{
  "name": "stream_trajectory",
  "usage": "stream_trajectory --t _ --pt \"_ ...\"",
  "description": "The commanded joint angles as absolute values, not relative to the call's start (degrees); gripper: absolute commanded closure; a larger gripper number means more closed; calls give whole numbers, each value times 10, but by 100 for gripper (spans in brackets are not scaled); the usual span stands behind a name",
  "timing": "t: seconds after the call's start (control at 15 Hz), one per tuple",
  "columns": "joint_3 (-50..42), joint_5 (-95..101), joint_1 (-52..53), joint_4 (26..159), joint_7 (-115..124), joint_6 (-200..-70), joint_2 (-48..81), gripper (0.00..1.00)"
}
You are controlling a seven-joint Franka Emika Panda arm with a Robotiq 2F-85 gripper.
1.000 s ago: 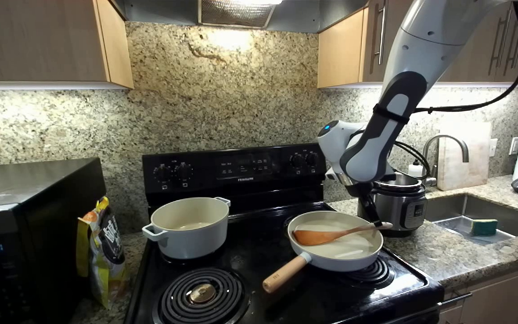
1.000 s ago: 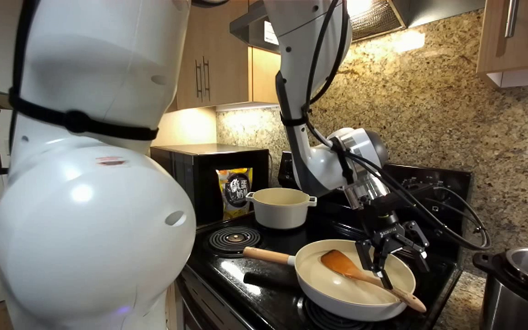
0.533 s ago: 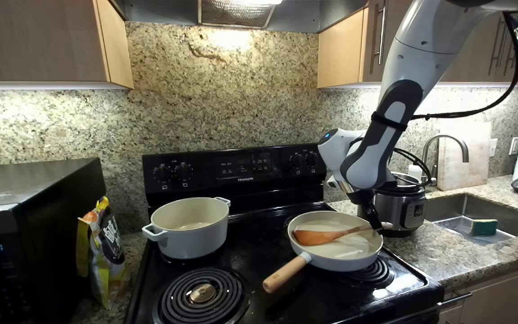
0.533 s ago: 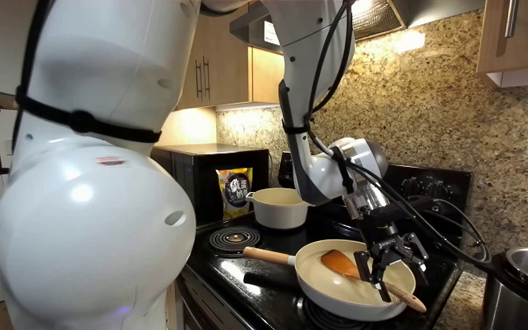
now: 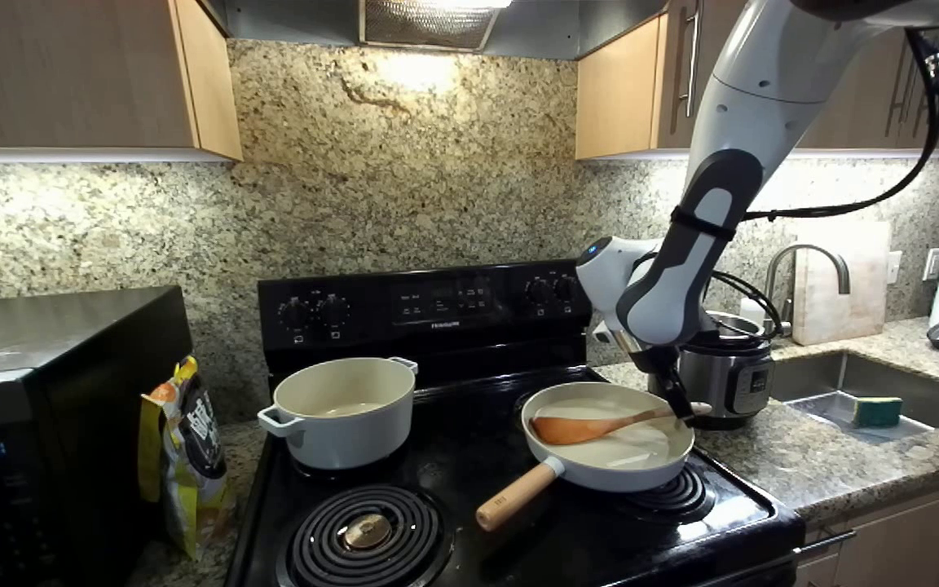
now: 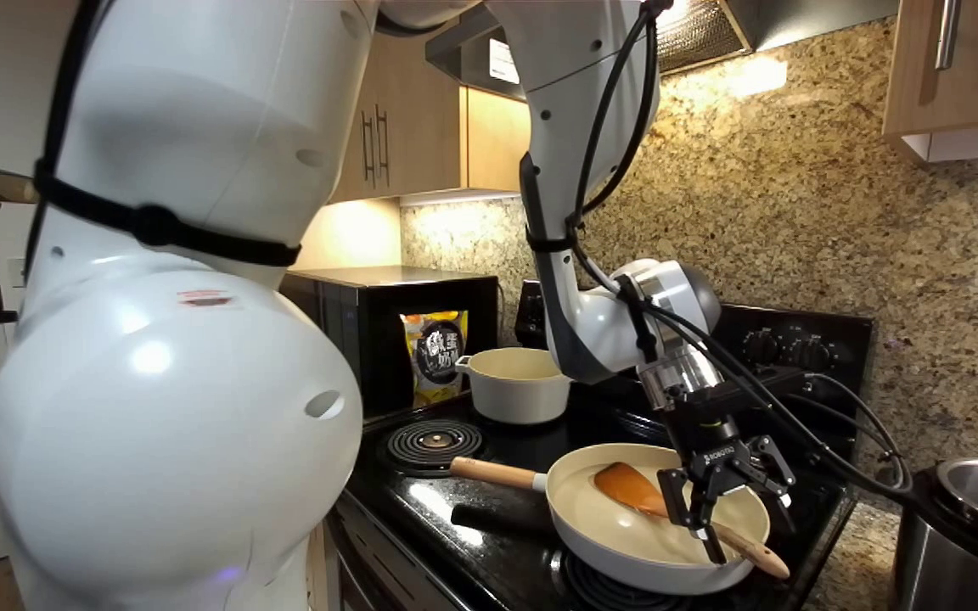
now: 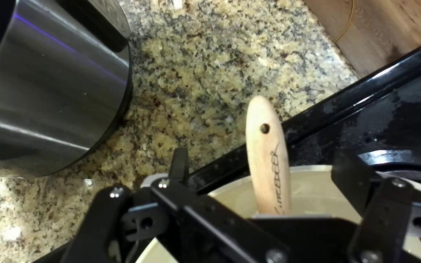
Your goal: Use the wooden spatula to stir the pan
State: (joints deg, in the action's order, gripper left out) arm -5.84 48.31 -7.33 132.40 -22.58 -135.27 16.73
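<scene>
A cooker (image 5: 714, 383) is standing beside the stove (image 5: 469, 444), a pot (image 5: 355, 442) near the pan (image 5: 624, 481). "ROBOTIQ" is showing on the gripper (image 7: 264, 168), its fingers (image 7: 179, 165) standing apart near the spatula (image 5: 588, 429).

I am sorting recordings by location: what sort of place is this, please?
A kitchen, most likely in a home: a coil stove carries a frying pan and a white pot, and a sink sits in the speckled counter.
</scene>
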Motion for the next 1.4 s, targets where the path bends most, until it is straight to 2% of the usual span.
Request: stream_trajectory --t 0.0,1.33 --pt "-59 480 -80 1317 -243 -1344 174 0" --pt "-60 471 -94 1283 -251 -1309 225 0"
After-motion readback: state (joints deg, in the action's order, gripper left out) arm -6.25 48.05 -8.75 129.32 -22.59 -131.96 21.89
